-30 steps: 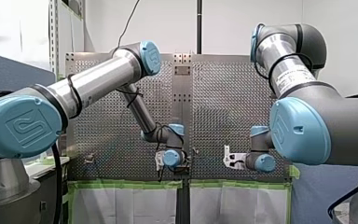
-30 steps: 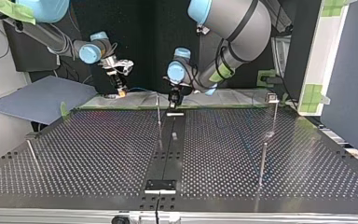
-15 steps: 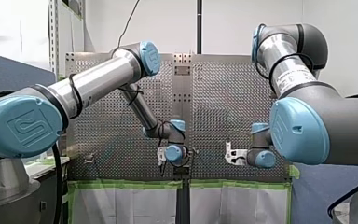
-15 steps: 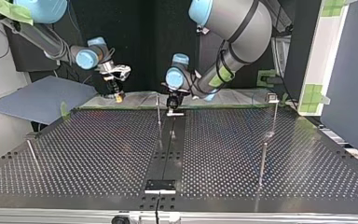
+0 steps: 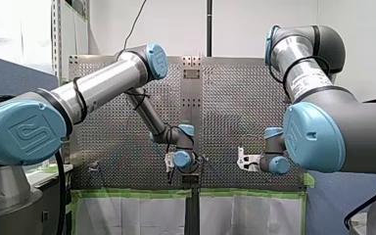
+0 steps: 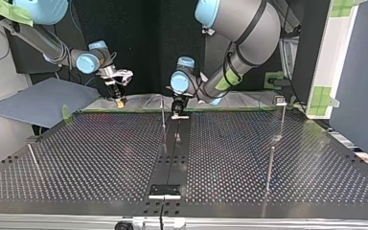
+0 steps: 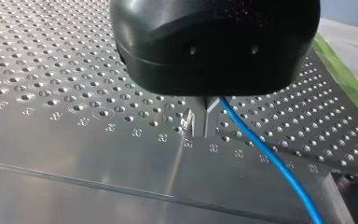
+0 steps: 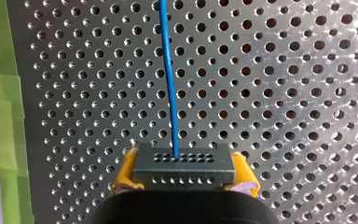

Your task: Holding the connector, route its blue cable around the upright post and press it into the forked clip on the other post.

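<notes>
Rigid connector (image 8: 182,163) clamped tight in right tool (image 8: 185,179); best grip point. Thin cable (image 8: 168,70) looks light, floppy, probably kinks easily. Seemingly left tool (image 7: 203,123) pinched shut on cable.

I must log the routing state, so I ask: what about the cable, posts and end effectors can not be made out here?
Left wrist view: whether my left end effector grips the blue cable; its black housing hides that.
Right wrist view: where the cable runs beyond the connector; the edge cuts it off.
Top view: the clip on the post at the view's right; too small to show a fork.
</notes>
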`<action>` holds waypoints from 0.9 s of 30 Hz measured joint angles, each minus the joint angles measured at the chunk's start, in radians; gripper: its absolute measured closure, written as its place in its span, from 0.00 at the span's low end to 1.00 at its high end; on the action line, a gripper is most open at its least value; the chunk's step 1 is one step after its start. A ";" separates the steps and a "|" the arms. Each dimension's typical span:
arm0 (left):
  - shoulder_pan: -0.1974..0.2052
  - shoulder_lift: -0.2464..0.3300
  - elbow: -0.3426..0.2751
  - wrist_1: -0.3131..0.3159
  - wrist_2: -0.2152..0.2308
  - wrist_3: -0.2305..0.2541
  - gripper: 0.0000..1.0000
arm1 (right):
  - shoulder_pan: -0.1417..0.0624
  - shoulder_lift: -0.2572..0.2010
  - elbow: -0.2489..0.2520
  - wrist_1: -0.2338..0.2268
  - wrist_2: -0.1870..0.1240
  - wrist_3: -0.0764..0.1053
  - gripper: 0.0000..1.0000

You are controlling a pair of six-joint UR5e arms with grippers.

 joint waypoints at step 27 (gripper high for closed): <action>-0.018 0.005 -0.007 -0.181 0.104 0.058 0.00 | 0.006 0.003 0.000 0.010 -0.005 -0.001 1.00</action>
